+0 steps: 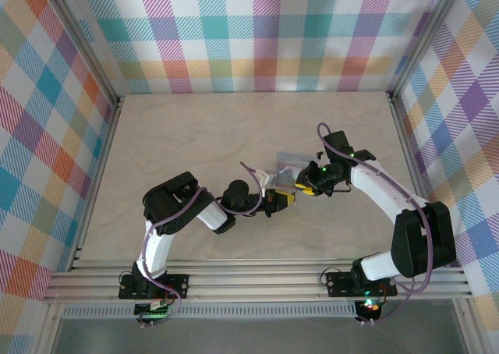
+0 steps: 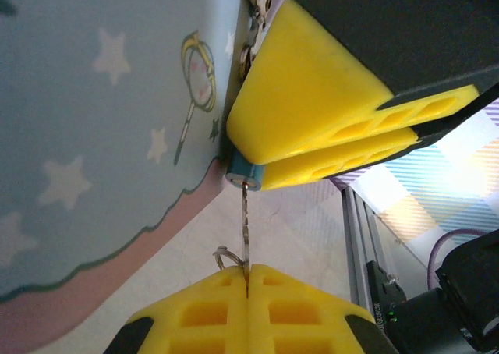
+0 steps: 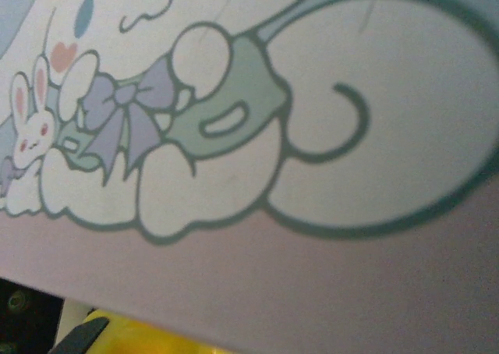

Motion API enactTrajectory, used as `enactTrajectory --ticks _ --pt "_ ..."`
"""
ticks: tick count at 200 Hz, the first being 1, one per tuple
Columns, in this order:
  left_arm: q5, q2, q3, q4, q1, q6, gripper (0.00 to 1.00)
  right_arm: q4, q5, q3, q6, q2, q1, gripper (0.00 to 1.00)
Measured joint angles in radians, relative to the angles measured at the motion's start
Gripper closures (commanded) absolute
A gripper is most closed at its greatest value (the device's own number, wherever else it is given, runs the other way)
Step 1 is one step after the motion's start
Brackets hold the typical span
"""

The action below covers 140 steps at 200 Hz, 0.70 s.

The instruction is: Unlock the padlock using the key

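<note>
The padlock is a small blue metal body, lifted near the table's middle. In the left wrist view a flat printed object covers the left side, and the small blue padlock sits by its edge. My right gripper is shut on the padlock, its yellow fingers clamped on the blue body. The key, a thin metal sliver with a wire ring, runs straight from my shut left gripper up into the padlock. The printed object's face is very close in the right wrist view, above a yellow finger.
Both grippers meet just in front of the table's centre, the left gripper below the right. Aluminium rails line the near edge and plaid walls close in the other three sides. The beige tabletop stretches behind.
</note>
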Motion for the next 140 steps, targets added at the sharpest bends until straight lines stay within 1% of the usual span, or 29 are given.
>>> enactTrajectory --ticks 105,140 --pt "0.007 0.000 0.014 -0.004 0.001 -0.011 1.00 0.007 -0.011 -0.002 0.000 0.000 -0.005 1.00" --pt "0.022 0.017 0.025 -0.003 0.016 -0.017 1.00 0.006 -0.015 -0.002 -0.018 0.000 -0.006 1.00"
